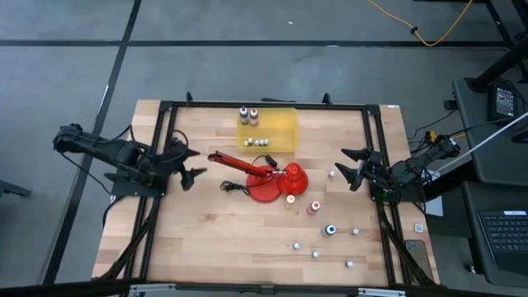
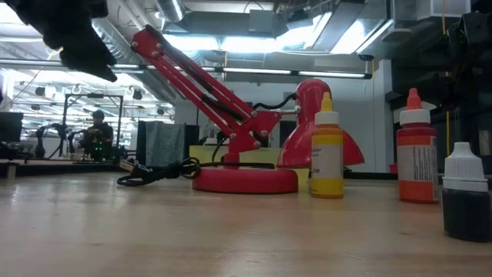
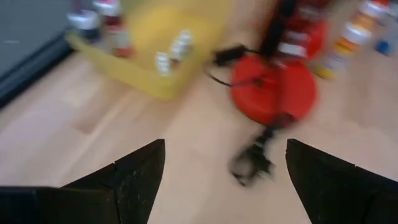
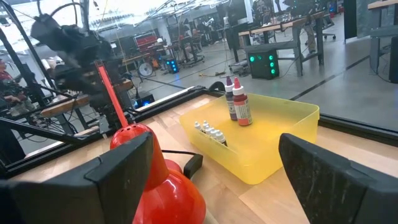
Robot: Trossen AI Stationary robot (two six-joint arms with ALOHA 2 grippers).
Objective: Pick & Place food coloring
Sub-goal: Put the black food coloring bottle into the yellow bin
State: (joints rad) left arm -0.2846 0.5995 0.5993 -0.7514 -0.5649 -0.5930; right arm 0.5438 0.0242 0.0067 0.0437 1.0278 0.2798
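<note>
Both grippers — left point(image 1: 191, 163), right point(image 1: 351, 166) — hung open and empty; two bottles point(image 1: 248, 115) stood in the yellow bin point(image 1: 280, 130).

We see a wooden table point(image 1: 206, 239), yellow tray point(image 1: 282, 124) far centre, red lamp point(image 1: 268, 188) mid-table, three dropper bottles point(image 1: 314, 206) and scattered white caps point(image 1: 315, 254) near right.

- Even, bright overhead light falls on the pale wooden table point(image 1: 206, 231) — shadows are soft and short.
- At table height, long ceiling light strips point(image 2: 254, 38) glare white, and the near tabletop is out of focus.
- The left wrist view is smeared with motion blur — the round red lamp base point(image 3: 273, 87) and the yellow plastic tray point(image 3: 155, 56) lose their edges.
- The right wrist view is sharp.
</note>
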